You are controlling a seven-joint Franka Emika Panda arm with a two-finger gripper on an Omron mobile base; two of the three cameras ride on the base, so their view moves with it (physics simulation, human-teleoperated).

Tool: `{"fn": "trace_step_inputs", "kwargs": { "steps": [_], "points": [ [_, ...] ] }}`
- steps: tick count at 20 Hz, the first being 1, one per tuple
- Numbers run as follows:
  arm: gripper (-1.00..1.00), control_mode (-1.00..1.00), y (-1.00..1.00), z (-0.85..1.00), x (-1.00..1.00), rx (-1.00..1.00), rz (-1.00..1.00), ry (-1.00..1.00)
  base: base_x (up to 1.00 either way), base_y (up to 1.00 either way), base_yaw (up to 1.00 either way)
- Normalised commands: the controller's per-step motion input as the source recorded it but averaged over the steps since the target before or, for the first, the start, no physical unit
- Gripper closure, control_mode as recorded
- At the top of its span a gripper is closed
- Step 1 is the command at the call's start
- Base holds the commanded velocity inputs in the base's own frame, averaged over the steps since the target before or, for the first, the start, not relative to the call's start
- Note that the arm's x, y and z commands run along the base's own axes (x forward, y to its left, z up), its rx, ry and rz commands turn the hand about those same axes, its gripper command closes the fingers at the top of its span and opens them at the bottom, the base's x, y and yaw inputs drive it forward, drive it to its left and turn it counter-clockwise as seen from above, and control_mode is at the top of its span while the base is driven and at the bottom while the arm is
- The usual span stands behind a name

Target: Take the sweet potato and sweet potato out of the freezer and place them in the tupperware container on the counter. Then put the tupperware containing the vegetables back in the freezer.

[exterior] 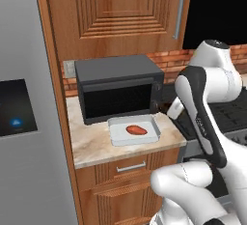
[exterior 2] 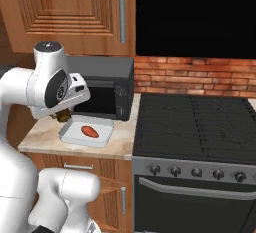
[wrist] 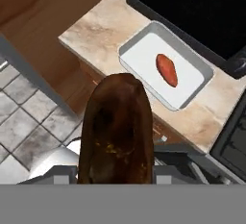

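My gripper (wrist: 115, 170) is shut on a dark brown-red sweet potato (wrist: 117, 131), which looms large in the hand view and shows between the fingers. It hangs in the air in front of the counter, short of the tupperware container (exterior: 116, 134). The pale tray (wrist: 144, 55) rests on the beige counter (exterior: 91, 144) in front of the microwave, and the orange-red sweet potato (exterior: 136, 130) lies at its middle (wrist: 166, 70). In the right base view the gripper (exterior 2: 62, 116) shows above the tray's (exterior 2: 70, 136) left corner, nearer the camera than the tray. The fridge-freezer is in view at the left.
A black microwave (exterior: 118, 89) stands close behind the tray. The black stove (exterior 2: 195, 127) adjoins the counter on the right. A grey refrigerator door with a black touch panel (exterior: 17, 108) bounds the counter on the left. Wooden wall cabinets (exterior: 120, 7) hang overhead.
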Motion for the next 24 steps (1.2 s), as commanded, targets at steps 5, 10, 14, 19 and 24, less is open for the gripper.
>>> {"fn": "trace_step_inputs", "kwargs": {
  "steps": [5, 10, 14, 19, 24],
  "points": [
    [1.0, -1.0, 0.26, -0.75, 0.62, -0.14, 0.16, 0.22, 0.0, 0.0, 0.0],
    [1.0, -1.0, 0.24, -0.62, 0.73, -0.06, 0.07, 0.07, 0.0, 0.0, 0.0],
    [1.0, -1.0, 0.18, -0.29, 0.79, 0.01, 0.07, 0.17, 0.0, 0.0, 0.0],
    [1.0, -1.0, 0.17, -0.4, 0.71, 0.0, 0.06, 0.11, 0.0, 0.0, 0.0],
    [1.0, -1.0, 0.3, -0.54, 0.56, 0.0, 0.04, 0.05, 0.0, 0.0, 0.0]
  ]
}}
